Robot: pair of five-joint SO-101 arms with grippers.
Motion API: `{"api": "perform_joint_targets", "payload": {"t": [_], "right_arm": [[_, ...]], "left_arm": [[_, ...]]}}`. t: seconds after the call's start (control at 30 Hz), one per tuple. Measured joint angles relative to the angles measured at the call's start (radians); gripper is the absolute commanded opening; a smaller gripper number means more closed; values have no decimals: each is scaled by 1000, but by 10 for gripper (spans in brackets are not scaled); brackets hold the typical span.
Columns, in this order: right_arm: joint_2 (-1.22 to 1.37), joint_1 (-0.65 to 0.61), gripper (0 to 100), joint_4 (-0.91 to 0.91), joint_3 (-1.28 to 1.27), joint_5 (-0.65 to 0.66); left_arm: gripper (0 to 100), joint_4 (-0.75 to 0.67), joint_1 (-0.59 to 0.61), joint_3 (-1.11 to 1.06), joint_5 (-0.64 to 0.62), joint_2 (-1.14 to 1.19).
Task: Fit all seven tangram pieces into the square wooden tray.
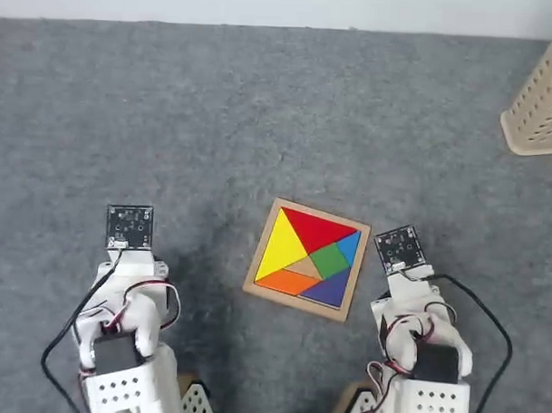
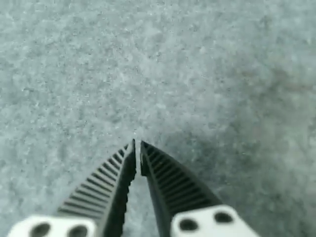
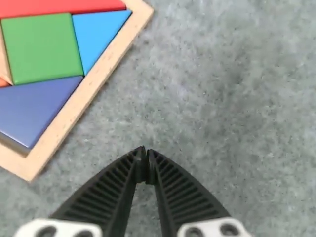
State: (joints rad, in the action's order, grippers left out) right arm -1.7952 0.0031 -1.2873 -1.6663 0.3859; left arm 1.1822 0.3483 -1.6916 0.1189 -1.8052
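Grey felt [image 1: 261, 106] covered the whole table. At 7 o'clock in the high view stood the left arm [image 1: 127, 319], well apart from the puzzle. In its wrist view the left gripper [image 2: 137, 148] hung over bare felt, its ribbed black fingers [image 2: 116, 173] pressed nearly together at the tips and pinching nothing.

Just off centre toward 5 o'clock lay the square wooden tray [image 1: 262, 246], turned slightly on the felt. All seven pieces sat flat inside it: the yellow triangle [image 1: 279, 247] at 9 o'clock, the red triangle [image 1: 316, 228] at 12, the tan triangle [image 1: 303, 265] at the middle, the orange piece [image 1: 287, 281] at 7, the green square [image 1: 328, 260] just right of centre, the blue triangle [image 1: 350, 248] at 2 and the purple piece [image 1: 332, 288] at 5.

Beside the tray at its 3 o'clock stood the right arm [image 1: 421, 347]. The right gripper [image 3: 144, 152] hung over felt near the tray's rim, fingers closed on each other and empty.

At 2 o'clock on the table's edge stood a beige perforated container [image 1: 543, 98].
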Motion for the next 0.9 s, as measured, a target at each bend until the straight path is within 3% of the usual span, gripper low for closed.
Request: {"api": "perform_joint_targets", "payload": {"t": [0.6,0.83,0.9], "right_arm": [[0,0,6,-8,0,0],[-2,-69,6,-8,0,0],[-2,-86,6,-8,0,0]], "left_arm": [[12,2,-25,0,-2,0],[12,2,-387,0,0,0],[12,2,-425,0,0,0]]}}
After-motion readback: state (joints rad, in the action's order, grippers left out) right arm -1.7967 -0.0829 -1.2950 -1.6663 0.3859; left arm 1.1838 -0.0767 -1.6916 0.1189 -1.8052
